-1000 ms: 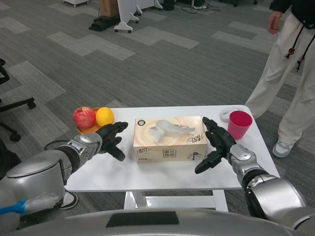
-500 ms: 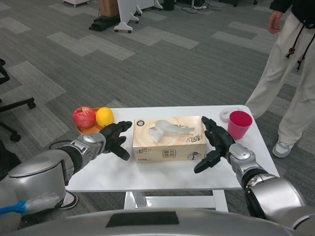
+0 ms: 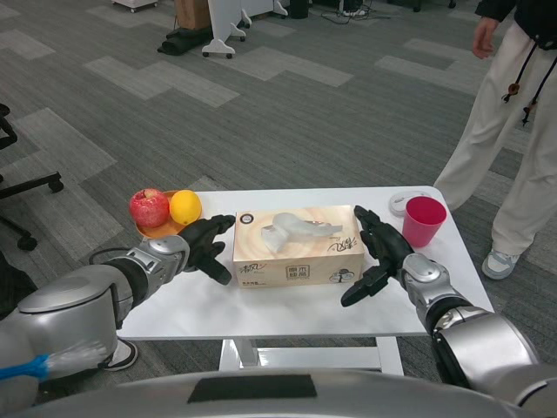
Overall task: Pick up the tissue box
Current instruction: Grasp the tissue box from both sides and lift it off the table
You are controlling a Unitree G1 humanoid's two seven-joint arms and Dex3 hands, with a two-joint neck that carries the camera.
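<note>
The tissue box (image 3: 298, 246) lies flat in the middle of the white tabletop (image 3: 261, 309), long side toward the camera, a white tissue standing out of its top slot. The left robot hand (image 3: 205, 243) reaches in from the picture's left with its silver forearm low over the tabletop; its black fingers are spread, their tips right at the box's left end, and it has hold of nothing, though real contact cannot be judged from here. The right robot hand (image 3: 378, 254) comes in from the right, palm turned toward the box's right end, fingers splayed, the upper ones against or just beside the top corner and the thumb pointing down toward the tabletop; it too grips nothing. The box's right end face is hidden behind this hand. At the far left edge an orange plate (image 3: 157, 230) carries a red apple (image 3: 149, 207) and a yellow fruit (image 3: 184, 206). Near the far right corner stands a pink cup (image 3: 423, 220) with a white round thing (image 3: 399, 203) partly hidden behind it. A person (image 3: 513, 113) stands on the carpet beyond, cut off by the frame.
</note>
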